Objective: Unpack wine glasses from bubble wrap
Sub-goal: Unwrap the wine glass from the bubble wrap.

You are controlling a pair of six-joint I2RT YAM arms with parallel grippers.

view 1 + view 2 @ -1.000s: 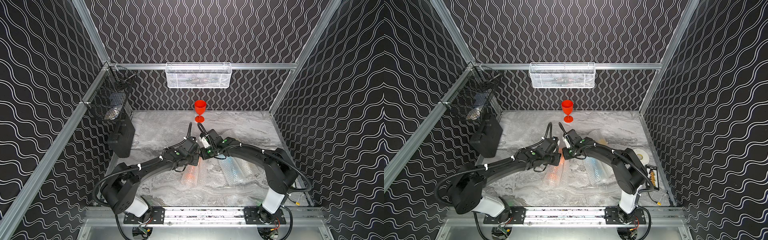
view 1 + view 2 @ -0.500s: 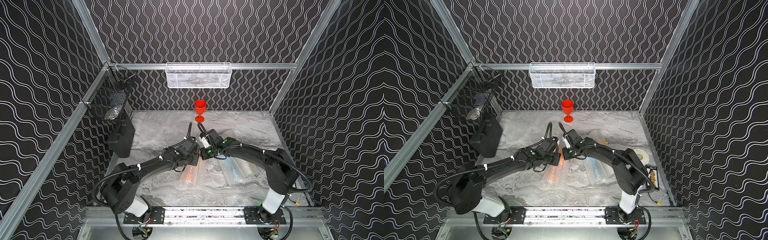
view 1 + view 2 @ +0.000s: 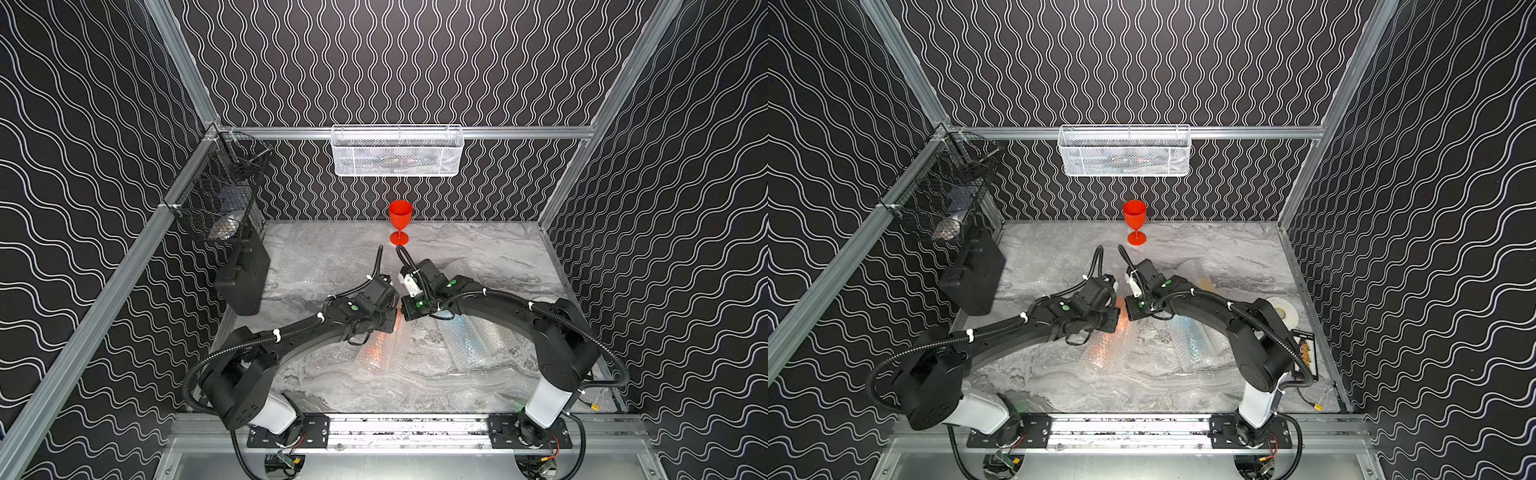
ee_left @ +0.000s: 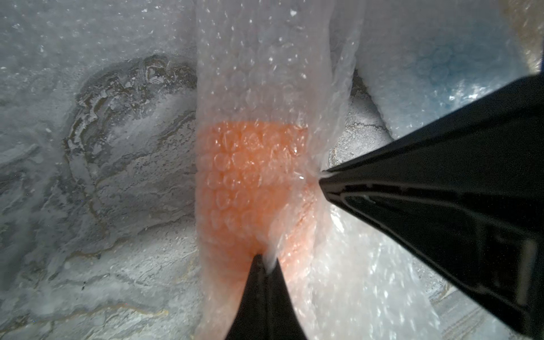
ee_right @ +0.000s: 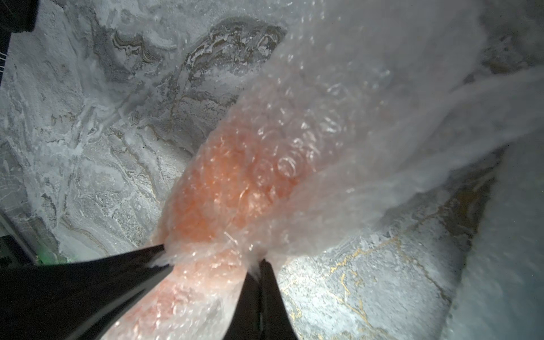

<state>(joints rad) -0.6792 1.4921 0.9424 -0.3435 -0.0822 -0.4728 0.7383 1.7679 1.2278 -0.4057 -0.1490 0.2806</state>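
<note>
A bubble wrap roll (image 4: 265,73) with an orange wine glass (image 4: 250,176) blurred inside lies mid-table, seen in both top views (image 3: 376,351) (image 3: 1106,347). My left gripper (image 4: 265,262) is shut on a pinch of its wrap. My right gripper (image 5: 260,265) is shut on another fold of the same roll (image 5: 309,123), its tips close to the left one's. A second roll tinted light blue (image 3: 465,336) lies right of it. A bare red wine glass (image 3: 400,220) stands upright at the back centre.
A white mesh basket (image 3: 397,151) hangs on the back wall and a black wire basket (image 3: 224,199) on the left rail. A black case (image 3: 243,278) leans at the left edge. A flat bubble sheet (image 3: 324,257) covers the back left. A tape roll (image 3: 1283,311) sits right.
The right gripper's jaws have closed the last bit onto the wrap. Both arms and the rolls stay about where they were.
</note>
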